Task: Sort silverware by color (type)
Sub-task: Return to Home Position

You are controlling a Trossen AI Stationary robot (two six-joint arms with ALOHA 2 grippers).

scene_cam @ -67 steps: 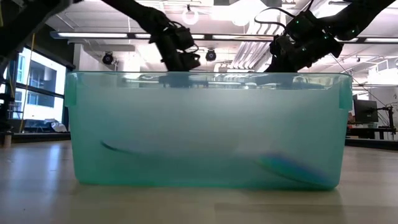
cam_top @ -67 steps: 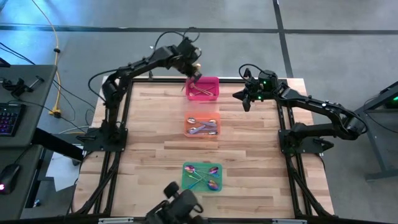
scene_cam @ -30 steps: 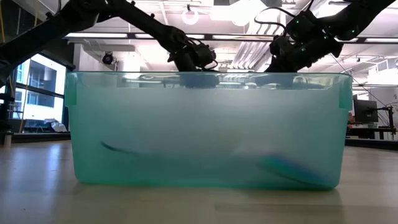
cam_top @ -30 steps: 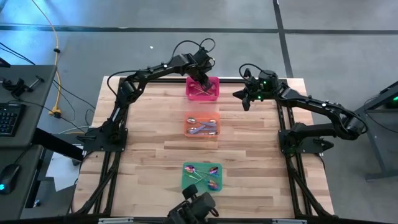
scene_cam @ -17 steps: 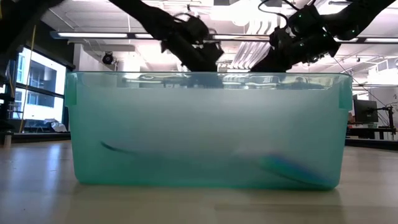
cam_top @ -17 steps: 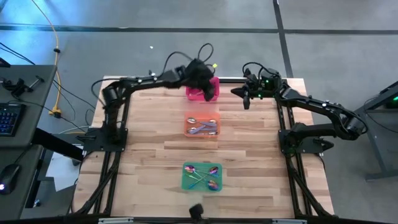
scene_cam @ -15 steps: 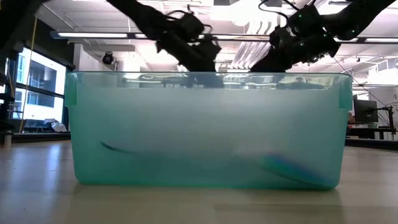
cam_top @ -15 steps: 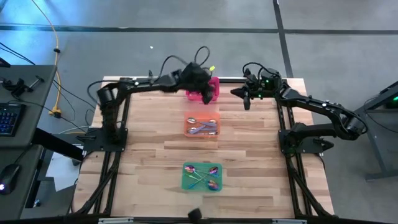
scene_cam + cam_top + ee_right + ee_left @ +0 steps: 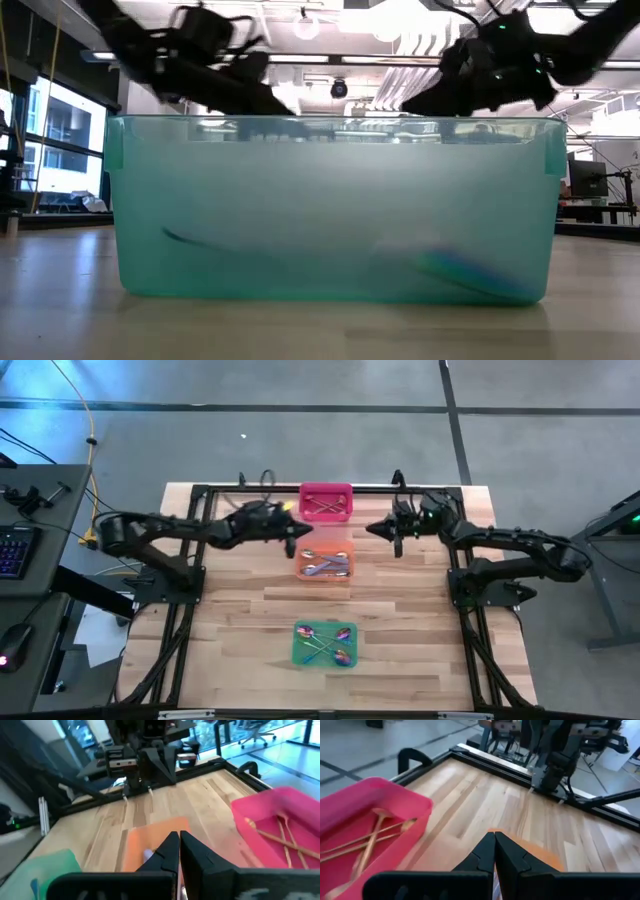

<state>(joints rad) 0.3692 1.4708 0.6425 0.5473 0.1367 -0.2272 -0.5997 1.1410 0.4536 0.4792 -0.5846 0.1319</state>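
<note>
Silverware (image 9: pixel 326 568) lies in three bins set in a row down the middle of the tabletop (image 9: pixel 230 600). The purple-handled spoons are in the orange bin (image 9: pixel 299 570), the middle one of the row. Just beyond the orange bin, at the tabletop's far edge, the pink bin (image 9: pixel 304 510) holds the gold spoons (image 9: pixel 326 507), thin handles crossing. On the orange bin's other side, toward the near edge, the green bin (image 9: pixel 297 655) holds the iridescent spoons (image 9: pixel 330 643), also crossed; in the low view its translucent wall fills the picture, with one bluish bowl showing low inside.

The left pincer (image 9: pixel 303 536) hangs just beside the orange bin's far left corner, its arm stretched out low across the boards. In its wrist view the two dark fingers (image 9: pixel 485 851) are pressed together with nothing between them.

The right pincer (image 9: pixel 383 530) hangs off the orange bin's far right corner, a little apart from it and pointing toward it. Its fingers (image 9: pixel 169 847) are likewise drawn together and hold nothing.
</note>
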